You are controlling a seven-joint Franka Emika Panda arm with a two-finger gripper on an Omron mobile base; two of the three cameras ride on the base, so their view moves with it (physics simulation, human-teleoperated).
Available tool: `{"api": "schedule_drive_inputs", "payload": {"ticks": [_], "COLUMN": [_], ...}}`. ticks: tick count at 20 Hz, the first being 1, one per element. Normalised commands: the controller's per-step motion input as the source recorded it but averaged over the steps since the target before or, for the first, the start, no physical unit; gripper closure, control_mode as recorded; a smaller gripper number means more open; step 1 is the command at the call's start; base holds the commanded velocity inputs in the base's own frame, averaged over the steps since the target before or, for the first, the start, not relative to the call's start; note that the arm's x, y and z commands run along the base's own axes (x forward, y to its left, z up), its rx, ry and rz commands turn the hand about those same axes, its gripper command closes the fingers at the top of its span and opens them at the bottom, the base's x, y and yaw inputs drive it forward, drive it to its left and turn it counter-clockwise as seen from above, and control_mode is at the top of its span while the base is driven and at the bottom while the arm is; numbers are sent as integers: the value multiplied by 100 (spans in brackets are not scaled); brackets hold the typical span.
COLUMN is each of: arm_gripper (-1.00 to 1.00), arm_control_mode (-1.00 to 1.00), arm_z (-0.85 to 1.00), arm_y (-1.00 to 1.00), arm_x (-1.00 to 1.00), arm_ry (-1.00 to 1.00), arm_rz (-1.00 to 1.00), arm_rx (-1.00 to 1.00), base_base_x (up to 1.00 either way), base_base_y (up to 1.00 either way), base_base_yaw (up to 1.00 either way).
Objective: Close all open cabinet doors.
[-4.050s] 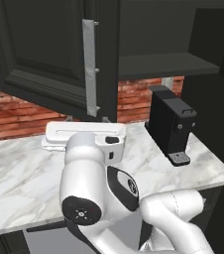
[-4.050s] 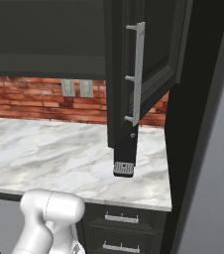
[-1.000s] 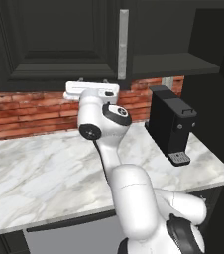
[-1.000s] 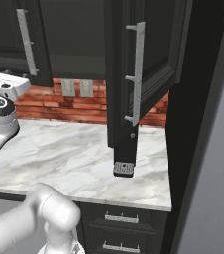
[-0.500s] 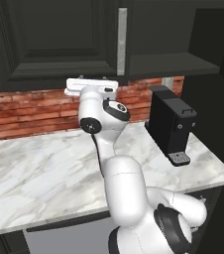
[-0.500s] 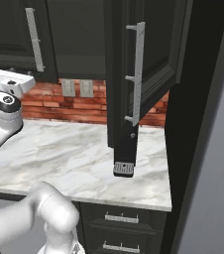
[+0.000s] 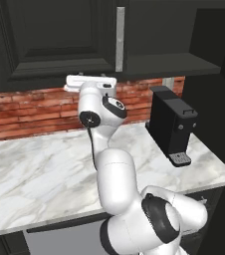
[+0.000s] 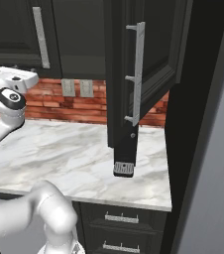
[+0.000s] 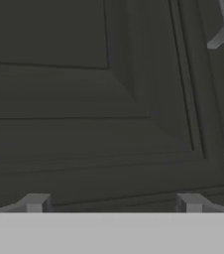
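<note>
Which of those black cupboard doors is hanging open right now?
The right-hand cabinet door, above the coffee machine, swings out from the wall with its handle facing sideways. The left door, where the gripper is, sits flush or nearly so.

You are looking at no readable text: the cabinet doors (image 7: 55, 45), the coffee machine (image 7: 173, 124) and the worktop (image 7: 35, 169) are showing no lettering or numbers.
</note>
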Motion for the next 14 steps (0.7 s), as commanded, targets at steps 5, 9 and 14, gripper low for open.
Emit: {"api": "schedule_drive_inputs", "payload": {"ticks": [5,9,14], "arm_gripper": [-100,-100,-100], "arm_control_mode": [-100,-100,-100], "arm_z": [0,0,1], "arm_y": [0,0,-5], "arm_x": [32,25,-20], "arm_ry": [0,0,0], "arm_rz": [0,0,0], "arm_rx": [0,0,0], "base_base_x": [0,0,0], "base_base_y": [0,0,0], "base_base_yaw": [0,0,0]}}
